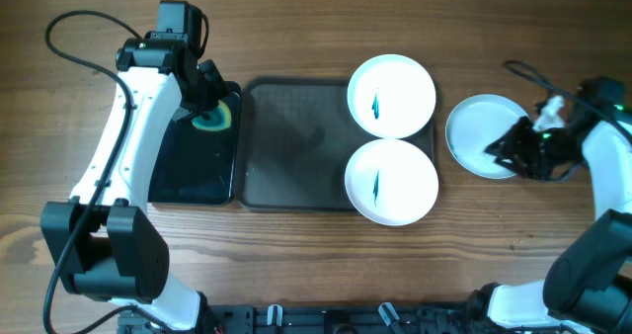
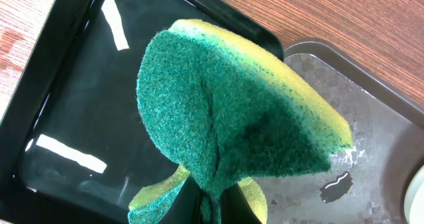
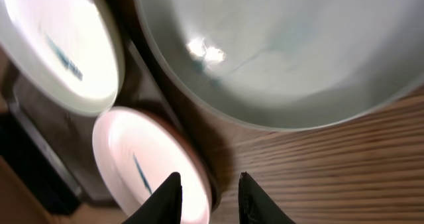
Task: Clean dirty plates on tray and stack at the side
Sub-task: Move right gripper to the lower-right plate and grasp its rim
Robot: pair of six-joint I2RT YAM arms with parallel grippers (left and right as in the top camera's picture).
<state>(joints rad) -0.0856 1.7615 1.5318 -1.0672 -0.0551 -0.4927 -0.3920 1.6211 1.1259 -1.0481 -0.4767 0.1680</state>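
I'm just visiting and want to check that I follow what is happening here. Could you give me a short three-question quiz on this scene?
1. How many round white plates with a blue streak lie on the large grey-brown rectangular tray?
2. True or false: the left tool grips a green and yellow sponge.
3. Where does the third white plate lie?
A) at the left end of the grey-brown tray
B) on the wooden table, to the right of that tray
C) stacked on another plate

Key: 1: two. 2: true. 3: B.
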